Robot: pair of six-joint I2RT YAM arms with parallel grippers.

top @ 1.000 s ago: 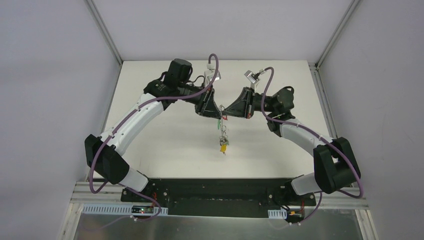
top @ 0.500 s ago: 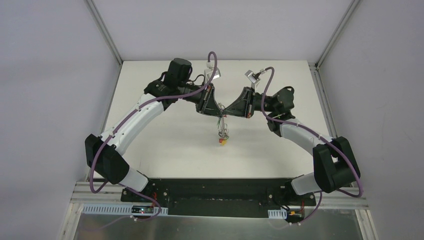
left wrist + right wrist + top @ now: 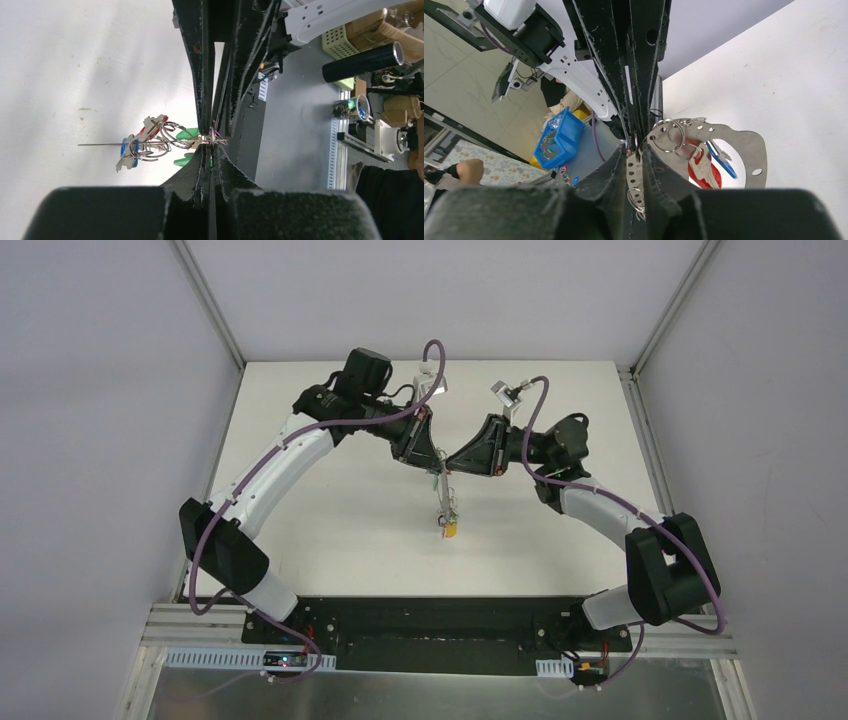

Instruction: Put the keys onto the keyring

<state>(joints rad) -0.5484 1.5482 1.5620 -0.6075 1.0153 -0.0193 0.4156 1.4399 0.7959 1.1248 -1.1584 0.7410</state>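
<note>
The keyring (image 3: pixel 754 150) is a flat grey metal loop with small holes; in the left wrist view it shows edge-on as a thin line (image 3: pixel 100 144). Several keys (image 3: pixel 447 512) hang from it on small split rings, with blue (image 3: pixel 131 151), green (image 3: pixel 187 134) and red (image 3: pixel 699 170) tags, and a yellow tag lowest in the top view. My left gripper (image 3: pixel 214 150) is shut on the keyring's edge. My right gripper (image 3: pixel 635 152) faces it tip to tip, its jaws slightly apart with the ring's band lying in the gap. Both grippers meet above the table's middle (image 3: pixel 441 464).
The white table (image 3: pixel 330 500) lies below the hanging keys, walled on three sides with metal posts at the back corners. The two arms arch in from left and right. A blue bin (image 3: pixel 556 142) shows in the background, off the table.
My left gripper has closed onto the keyring and its arm has shifted slightly. The right jaws have parted a little. The hanging bunch of keys has swung.
</note>
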